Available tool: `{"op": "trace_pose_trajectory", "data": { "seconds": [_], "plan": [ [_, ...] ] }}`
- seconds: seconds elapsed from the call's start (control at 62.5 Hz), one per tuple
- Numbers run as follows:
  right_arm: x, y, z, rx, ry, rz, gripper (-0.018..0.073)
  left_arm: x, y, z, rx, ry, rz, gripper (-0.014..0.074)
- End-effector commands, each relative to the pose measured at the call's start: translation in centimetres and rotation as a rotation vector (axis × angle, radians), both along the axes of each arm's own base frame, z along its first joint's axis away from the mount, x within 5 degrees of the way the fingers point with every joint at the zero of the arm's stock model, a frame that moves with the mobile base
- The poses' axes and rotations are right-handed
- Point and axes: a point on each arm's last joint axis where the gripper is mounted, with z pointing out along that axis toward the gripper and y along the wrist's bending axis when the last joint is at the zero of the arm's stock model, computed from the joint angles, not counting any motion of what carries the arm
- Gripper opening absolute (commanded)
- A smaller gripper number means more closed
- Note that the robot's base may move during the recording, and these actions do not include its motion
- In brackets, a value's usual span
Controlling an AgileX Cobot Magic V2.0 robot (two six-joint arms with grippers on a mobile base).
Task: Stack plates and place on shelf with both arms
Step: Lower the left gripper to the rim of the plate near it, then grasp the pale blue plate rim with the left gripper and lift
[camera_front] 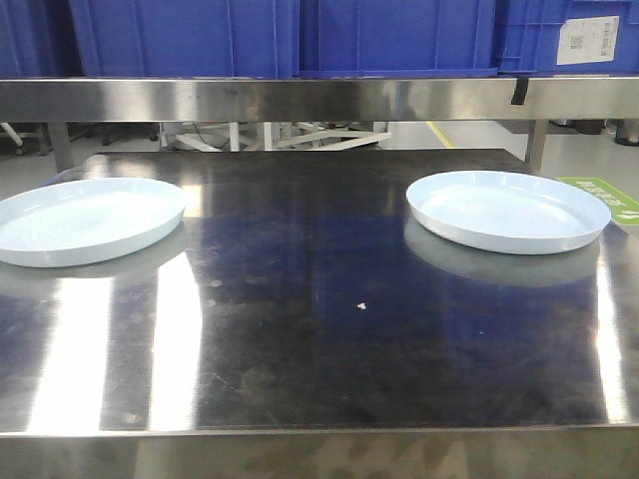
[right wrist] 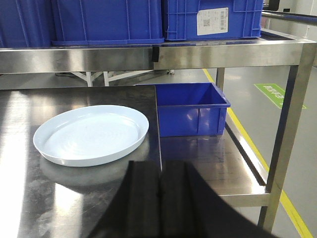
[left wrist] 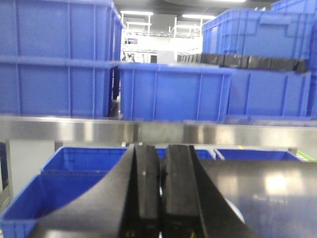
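Note:
Two pale bluish-white plates lie apart on the steel tabletop: one plate [camera_front: 85, 220] at the left edge, the other plate [camera_front: 507, 210] at the right. The right plate [right wrist: 91, 134] shows again in the right wrist view, ahead and left of my right gripper [right wrist: 159, 171], whose jaws are pressed together and empty. My left gripper [left wrist: 161, 151] is shut too, holding nothing, and looks toward the shelf rail [left wrist: 99, 131]. A sliver of white shows behind its right finger. The shelf [camera_front: 300, 98] runs across the back above the table. Neither arm appears in the front view.
Blue plastic crates [camera_front: 290, 35] stand on the shelf. A small blue crate [right wrist: 190, 109] sits right of the right plate. More blue crates [left wrist: 59, 183] lie low at the left. The table's right edge and a steel leg [right wrist: 290, 144] are close by.

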Motion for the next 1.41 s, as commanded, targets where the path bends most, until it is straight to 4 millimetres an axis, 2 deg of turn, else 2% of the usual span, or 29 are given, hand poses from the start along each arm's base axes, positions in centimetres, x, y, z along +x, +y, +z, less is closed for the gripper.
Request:
{"op": "trace_pose_trajectory", "data": {
  "seconds": [0.0, 0.128, 0.24, 0.352, 0.448, 0.576, 0.656, 0.784, 0.896, 1.007, 1.135, 1.247, 1.391],
  "plan": [
    [-0.3, -0.1, 1.4, -0.019, -0.120, -0.012, 0.0056, 0.1, 0.0, 4.6, -0.012, -0.043, -0.009, 0.0084],
    [-0.3, -0.1, 1.4, -0.019, -0.120, -0.012, 0.0056, 2.5, -0.5, 9.3, 0.005, 0.133, -0.031, 0.0084],
    [-0.3, -0.1, 1.4, -0.019, -0.120, -0.012, 0.0056, 5.8, -1.0, 11.8, 0.014, 0.316, -0.054, 0.0088],
    [-0.3, -0.1, 1.4, -0.019, -0.120, -0.012, 0.0056, 9.7, -1.5, 13.4, 0.018, 0.429, -0.066, 0.0123],
    [-0.3, -0.1, 1.4, -0.019, -0.120, -0.012, 0.0056, 12.9, -1.9, 14.4, 0.027, 0.519, -0.074, 0.0202],
    [-0.3, -0.1, 1.4, -0.019, -0.120, -0.012, 0.0056, 16.8, -2.4, 14.5, 0.042, 0.656, -0.086, 0.0315],
    [-0.3, -0.1, 1.4, -0.019, -0.120, -0.012, 0.0056, 19.2, -2.5, 14.1, 0.055, 0.748, -0.084, 0.0384],
    [-0.3, -0.1, 1.4, -0.019, -0.120, -0.012, 0.0056, 22.7, -1.8, 12.4, 0.045, 0.896, -0.061, 0.0445],
    [-0.3, -0.1, 1.4, -0.019, -0.120, -0.012, 0.0056, 25.7, -0.1, 10.0, 0.008, 1.044, -0.016, 0.0491],
    [-0.3, -0.1, 1.4, -0.019, -0.120, -0.012, 0.0056, 28.1, 1.4, 7.3, -0.094, 1.157, -0.004, 0.0498],
    [-0.3, -0.1, 1.4, -0.019, -0.121, -0.012, 0.0056, 30.1, 1.8, 4.4, -0.125, 1.237, -0.005, 0.0497],
    [-0.3, -0.1, 1.4, -0.019, -0.121, -0.012, 0.0056, 31.5, 1.3, 1.8, -0.121, 1.304, -0.019, 0.0497],
    [-0.3, -0.1, 1.4, -0.020, -0.124, -0.012, 0.0056, 32.9, 0.3, -0.1, -0.110, 1.309, -0.038, 0.0497]
  ]
}}
